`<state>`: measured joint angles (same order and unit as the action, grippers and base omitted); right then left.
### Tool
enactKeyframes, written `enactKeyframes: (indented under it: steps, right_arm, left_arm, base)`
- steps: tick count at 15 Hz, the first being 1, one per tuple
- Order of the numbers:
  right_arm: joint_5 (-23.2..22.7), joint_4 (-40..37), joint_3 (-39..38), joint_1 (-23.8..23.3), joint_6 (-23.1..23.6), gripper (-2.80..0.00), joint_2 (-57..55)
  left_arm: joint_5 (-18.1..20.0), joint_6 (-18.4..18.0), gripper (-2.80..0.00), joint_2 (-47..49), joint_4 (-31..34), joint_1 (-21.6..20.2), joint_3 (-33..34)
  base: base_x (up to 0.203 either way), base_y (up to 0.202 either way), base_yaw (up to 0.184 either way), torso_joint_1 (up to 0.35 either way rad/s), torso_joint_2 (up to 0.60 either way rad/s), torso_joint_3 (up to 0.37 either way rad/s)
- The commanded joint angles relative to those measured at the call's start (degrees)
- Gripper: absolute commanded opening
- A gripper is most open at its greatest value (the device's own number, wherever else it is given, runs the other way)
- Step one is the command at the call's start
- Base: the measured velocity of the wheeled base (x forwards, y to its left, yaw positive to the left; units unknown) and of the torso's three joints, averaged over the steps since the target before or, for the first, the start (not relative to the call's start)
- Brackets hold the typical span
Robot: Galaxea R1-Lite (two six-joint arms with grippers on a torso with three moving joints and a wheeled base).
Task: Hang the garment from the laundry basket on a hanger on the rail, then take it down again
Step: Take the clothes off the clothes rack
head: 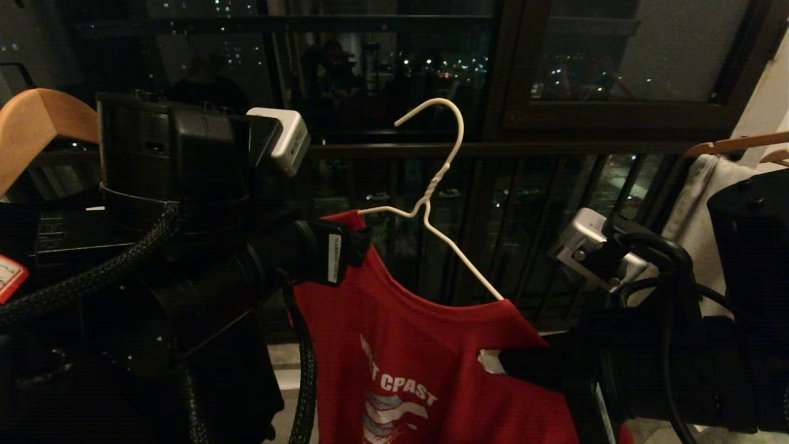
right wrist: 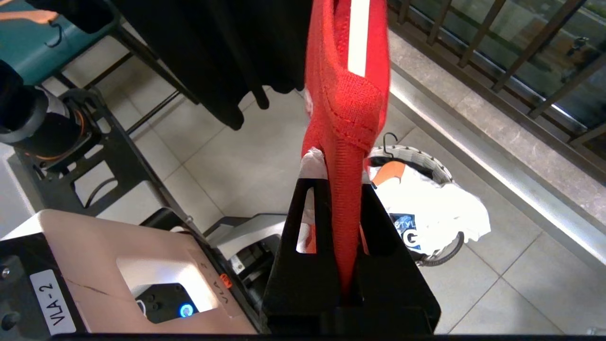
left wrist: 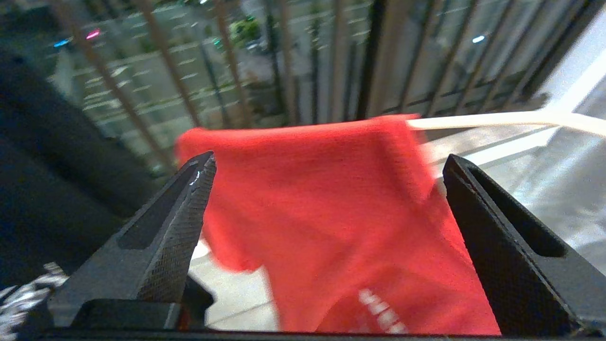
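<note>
Two pincers busy | right pincer clamped on red T-shirt fabric | left pincer spread wide at shoulder | shirt draped on wire hanger, mid-air | soft, limp: grip the hem seam

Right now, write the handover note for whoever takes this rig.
Left gripper: open, at one shoulder of the red shirt, gripping nothing.
Right gripper: shut on the shirt's other end.
Hanger: inside the shirt, hook free in the air; no rail in view.
Basket: on the floor, white shirt inside.
Done: shirt on hanger.
Left: hook it on the rail, then take it down.
</note>
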<state>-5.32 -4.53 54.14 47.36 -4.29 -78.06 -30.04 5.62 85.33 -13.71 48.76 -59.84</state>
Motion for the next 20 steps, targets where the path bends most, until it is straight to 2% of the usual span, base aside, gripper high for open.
enactKeyframes:
  steps: [1, 5, 9, 12, 20]
  right_arm:
    - [-0.1, -0.04, 0.0, 0.01, -0.02, -2.8, 0.1]
    - [-0.05, -0.04, 0.0, 0.1, -0.02, -2.8, 0.45]
    - [0.17, 0.74, 0.09, 0.01, -0.02, -2.8, 0.36]
    - [2.48, 2.86, 0.01, 0.01, -0.36, -2.8, -0.35]
    - [2.68, 3.66, 0.18, 0.01, -1.51, -2.8, -0.34]
  left_arm:
    - [-0.12, 0.09, 0.0, -0.14, -0.64, 1.43, 0.56]
    - [-1.06, 0.01, 0.0, 1.19, -0.97, 2.66, 1.44]
    - [-6.71, -2.1, 0.0, 1.15, -1.14, 2.66, 1.13]
    - [-7.14, -2.1, 0.0, 1.15, -1.14, 2.66, 1.05]
    - [-8.72, -2.63, 0.0, 2.38, -4.39, 2.66, 1.31]
  base:
    - [0.0, 0.0, 0.0, 0.0, 0.0, 0.0]
    - [0.0, 0.0, 0.0, 0.0, 0.0, 0.0]
    - [0.0, 0.0, 0.0, 0.0, 0.0, 0.0]
    - [0.0, 0.0, 0.0, 0.0, 0.0, 0.0]
    - [0.0, 0.0, 0.0, 0.0, 0.0, 0.0]
